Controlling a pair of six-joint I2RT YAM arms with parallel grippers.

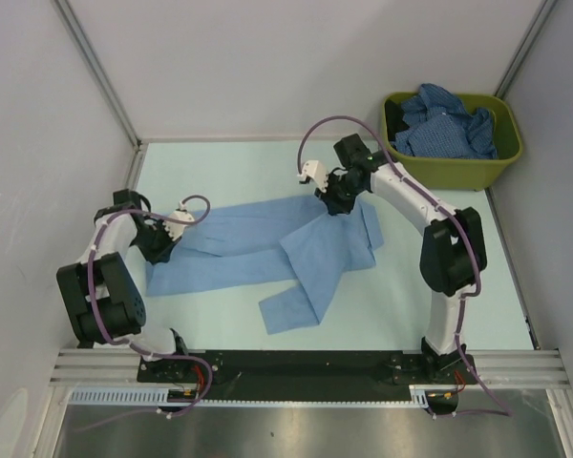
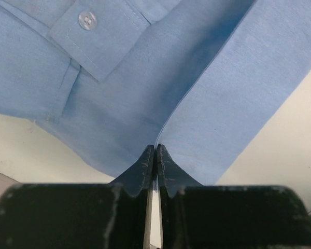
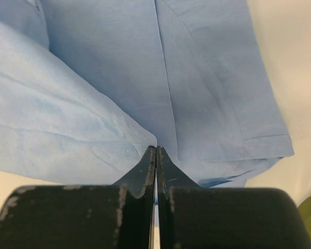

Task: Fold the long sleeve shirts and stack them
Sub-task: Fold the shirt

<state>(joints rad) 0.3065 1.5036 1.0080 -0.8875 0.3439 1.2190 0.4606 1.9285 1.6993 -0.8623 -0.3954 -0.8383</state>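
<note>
1. The light blue shirt [image 1: 267,250] lies spread on the bench [image 1: 220,172], well apart from the olive bin [image 1: 449,174] on its far-right side. The darker shirts [image 1: 449,132] are heaped inside the bin.
2. The left fingers [image 2: 147,161] are all but closed, pinching the shirt edge farthest from the bin. The right fingers [image 3: 147,161] are fully closed on a fold nearest the bin.
3. Step in hand looks like a fold (judgement only). Carry both pinches level with the cloth taut, and release once the edges lie flat.
4. No legible writing; one plain cuff button [image 2: 87,19].

The left arm [image 1: 103,281] was crooked at the frame's left, the left hand [image 2: 155,149] pinched closed. The right arm [image 1: 430,212] reached toward upper centre, the right hand [image 3: 155,149] likewise closed.
</note>
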